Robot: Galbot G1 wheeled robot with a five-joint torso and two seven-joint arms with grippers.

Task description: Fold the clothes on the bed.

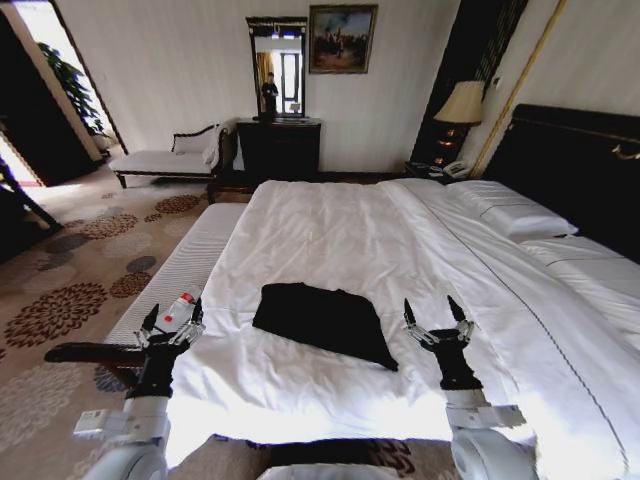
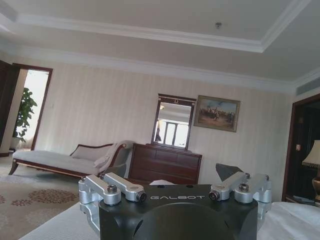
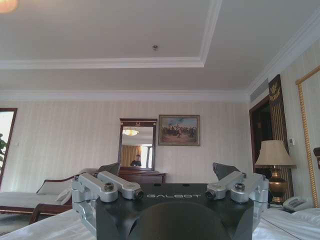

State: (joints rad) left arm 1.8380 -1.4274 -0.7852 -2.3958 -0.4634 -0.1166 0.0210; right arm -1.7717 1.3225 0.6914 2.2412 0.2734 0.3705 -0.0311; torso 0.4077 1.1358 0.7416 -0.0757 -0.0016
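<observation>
Nearest my head camera, my two silver-and-black arms rise from the lower edge of the view. The left gripper [image 1: 172, 318] points forward, about level, at the near left side of the bed, its black-tipped fingers spread apart with nothing between them. The right gripper [image 1: 436, 320] points forward, nearly level, over the near part of the bed, fingers likewise spread and empty.

Between the two grippers, touching neither, lies the black soft-fabric T-shirt [image 1: 322, 321], gathered into a compact, roughly rectangular bundle on the white duvet. It rests near the foot end of the large double bed with white linen [image 1: 330, 230], a little to the left of centre. I cannot see any lettering on the fabric as it lies.

At the far right I see white pillows [image 1: 510, 210] against the tall dark headboard [image 1: 570, 165]. Beyond them stands a bedside lamp with a cream shade [image 1: 462, 103].

Against the far wall are a dark wooden dresser [image 1: 279, 149], a framed mirror [image 1: 278, 68] and a framed painting [image 1: 342, 39]. A white-cushioned chaise bench [image 1: 165, 160] stands to the left, on patterned carpet [image 1: 60, 290].

In the left wrist view, the black gripper body marked GALBOT [image 2: 177, 212] faces that wall; the right wrist view gives the same for its own gripper body [image 3: 174, 210].
</observation>
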